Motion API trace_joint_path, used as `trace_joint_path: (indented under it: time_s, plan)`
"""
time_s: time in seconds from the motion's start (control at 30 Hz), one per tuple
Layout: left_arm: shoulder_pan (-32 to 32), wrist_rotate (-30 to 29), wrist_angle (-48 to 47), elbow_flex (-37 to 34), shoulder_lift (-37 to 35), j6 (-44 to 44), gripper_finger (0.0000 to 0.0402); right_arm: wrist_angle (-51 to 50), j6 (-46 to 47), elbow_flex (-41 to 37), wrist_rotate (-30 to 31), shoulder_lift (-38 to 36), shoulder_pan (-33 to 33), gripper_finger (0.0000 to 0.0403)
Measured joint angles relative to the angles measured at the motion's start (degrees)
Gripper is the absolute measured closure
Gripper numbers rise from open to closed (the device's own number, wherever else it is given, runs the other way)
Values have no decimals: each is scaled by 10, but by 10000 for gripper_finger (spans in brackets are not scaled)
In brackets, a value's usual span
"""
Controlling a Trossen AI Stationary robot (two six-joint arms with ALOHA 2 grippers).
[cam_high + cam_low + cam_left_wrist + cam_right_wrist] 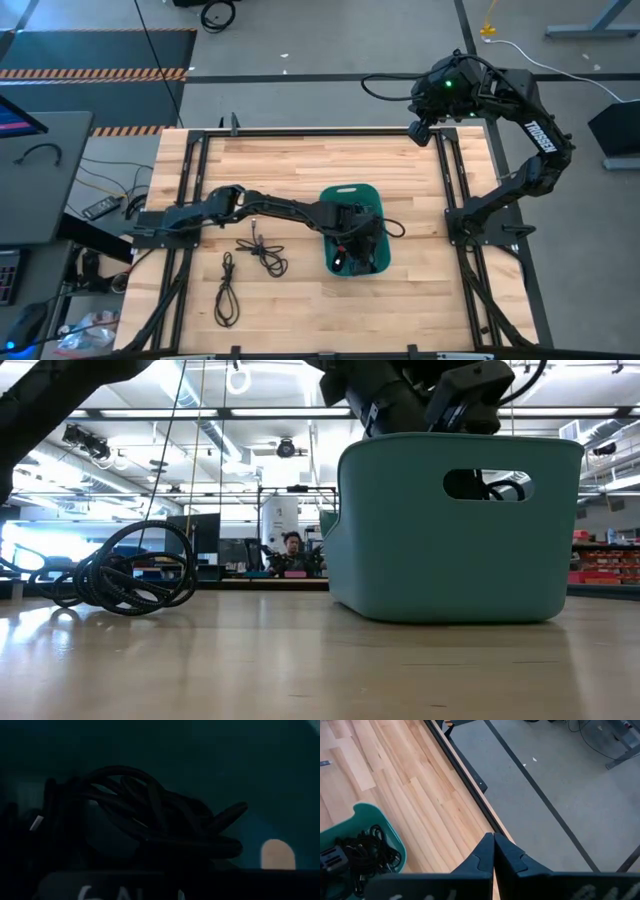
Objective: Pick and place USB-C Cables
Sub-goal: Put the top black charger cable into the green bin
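Now left pincer (352, 246) sits inside the teal tub (332, 196), pinched nearly shut on a USB-C cable bundle (150, 820); two cables (262, 252) at 9 o'clock. Light, floppy (grab mid-loop). Right pincer (493, 851) pressed together, parked.

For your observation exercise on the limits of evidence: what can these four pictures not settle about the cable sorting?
- Left gripper: high view, inside the teal tub; its grip is hidden by the arm.
- Cables in the tub: left wrist view, too dark to count.
- Table cables: low view, overlapping, number unclear.
- Right gripper: parked shut beyond the table's edge.
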Motion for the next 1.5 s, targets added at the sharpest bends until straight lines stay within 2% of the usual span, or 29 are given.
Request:
trace_joint_path:
  time_s: [0.33, 0.77, 0.9, 1.0, 1.23, 1.4, 1.5]
  plan:
    - [-6, 0, -1, 0, 0, -11, 379, 0, -4, 0, 0, 0, 0, 396]
    - [-7, 10, 29, 0, 0, 5, 295, 0, -5, 0, 0, 0, 0, 396]
    - [4, 37, 19, 0, -8, -4, 280, 0, -10, 0, 0, 0, 0, 396]
    - [20, 51, -5, 0, -30, -24, 273, 0, -14, 0, -2, 0, 0, 396]
    - [49, 45, -60, 1, -114, -22, 267, -6, -18, 0, -1, 0, 0, 396]
    - [43, -4, -105, 1, -192, 5, 267, -7, -20, 0, -1, 0, 0, 396]
    - [24, -64, -169, 1, -236, 7, 267, -8, -22, 0, 1, 0, 0, 396]
